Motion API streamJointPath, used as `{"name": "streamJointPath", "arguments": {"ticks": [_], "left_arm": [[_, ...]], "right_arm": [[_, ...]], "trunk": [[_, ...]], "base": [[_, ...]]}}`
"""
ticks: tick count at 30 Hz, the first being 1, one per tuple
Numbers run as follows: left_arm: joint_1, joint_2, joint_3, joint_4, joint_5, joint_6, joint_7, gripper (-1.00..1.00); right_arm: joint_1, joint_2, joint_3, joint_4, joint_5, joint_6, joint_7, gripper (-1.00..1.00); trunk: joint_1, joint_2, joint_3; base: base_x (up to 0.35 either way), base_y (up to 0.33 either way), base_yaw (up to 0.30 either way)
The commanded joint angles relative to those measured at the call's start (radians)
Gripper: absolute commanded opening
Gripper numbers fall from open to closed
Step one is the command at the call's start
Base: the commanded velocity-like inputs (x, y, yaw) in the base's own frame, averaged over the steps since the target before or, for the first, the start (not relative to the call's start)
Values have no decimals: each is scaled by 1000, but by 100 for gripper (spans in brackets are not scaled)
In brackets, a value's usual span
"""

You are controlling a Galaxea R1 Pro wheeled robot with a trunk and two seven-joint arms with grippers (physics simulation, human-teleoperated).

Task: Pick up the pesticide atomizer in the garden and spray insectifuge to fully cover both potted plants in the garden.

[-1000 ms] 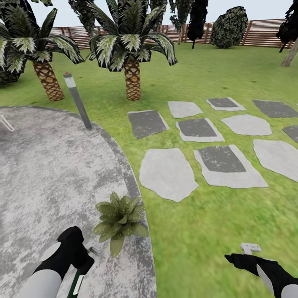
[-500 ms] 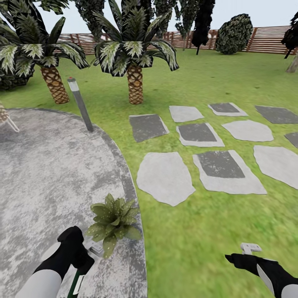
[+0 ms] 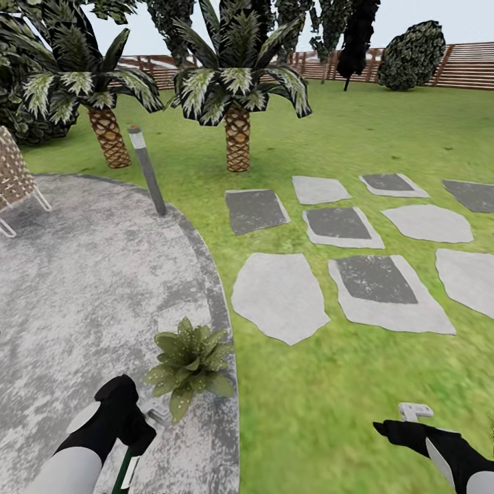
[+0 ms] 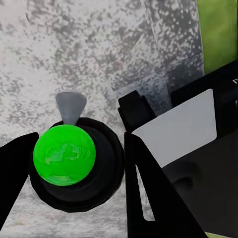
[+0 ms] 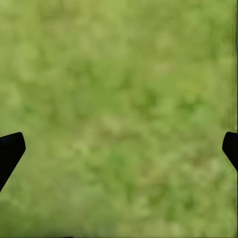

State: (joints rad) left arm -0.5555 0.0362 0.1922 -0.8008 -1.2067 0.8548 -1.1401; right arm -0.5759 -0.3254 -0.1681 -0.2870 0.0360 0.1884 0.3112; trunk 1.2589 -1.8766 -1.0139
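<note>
Change of view: between the earlier head pictures and this one the whole scene has slid rightward and a wicker chair (image 3: 15,180) has come in at the patio's far left; the camera has turned, the things have not
Meaning for the task: judged as final lining-up on the first plant; spraying does not appear to have begun, and no mist shows
Left gripper (image 4: 79,163): clenched on the pesticide atomizer (image 3: 126,471), fingers on either side of its dark head; in the head view the green bottle with its white label hangs below the hand, low at the picture's left
Atomizer nozzle: the grey spout points out over the grey paving in the left wrist view; a bright green disc sits on the head
Potted plant (image 3: 189,363): low leafy rosette on the patio's (image 3: 82,288) right rim, just beside the lawn (image 3: 329,405) and near the left gripper, ahead and to its right; pot hidden by leaves
Second potted plant: not identified here
Right gripper (image 3: 416,412): released and holding nothing, fingertips wide apart over bare grass in the right wrist view
Surroundings: bollard lamp (image 3: 149,171) at the patio edge, two palms (image 3: 238,140) behind, stepping stones (image 3: 279,295) to the right, slat fence (image 3: 473,65) at the back
Obstruction: nothing stands between nozzle and plant; the risk, judged, is spray landing on paving short of the leaves
</note>
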Motion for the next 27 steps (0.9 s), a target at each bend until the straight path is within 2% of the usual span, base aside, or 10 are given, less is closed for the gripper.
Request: {"name": "streamJointPath", "arguments": {"ticks": [1,11,17,27], "left_arm": [[-1,-1,2,-1,-9,6,-10,-100],[-1,2,6,-1,-8,6,-9,-100],[-1,-1,5,-21,-7,6,-10,-100],[-1,-5,4,-154,-3,6,-13,-100]], "right_arm": [[0,1,-8,-2,4,6,6,100],[0,2,-8,-2,4,6,6,100],[0,2,-7,-1,5,6,6,100],[0,2,-10,-3,8,6,6,100]], "trunk": [[0,0,-1],[0,0,-1],[0,0,-1],[0,0,-1]], "base": [[0,-317,165],[0,-320,230],[15,-306,33],[6,-32,95]]}}
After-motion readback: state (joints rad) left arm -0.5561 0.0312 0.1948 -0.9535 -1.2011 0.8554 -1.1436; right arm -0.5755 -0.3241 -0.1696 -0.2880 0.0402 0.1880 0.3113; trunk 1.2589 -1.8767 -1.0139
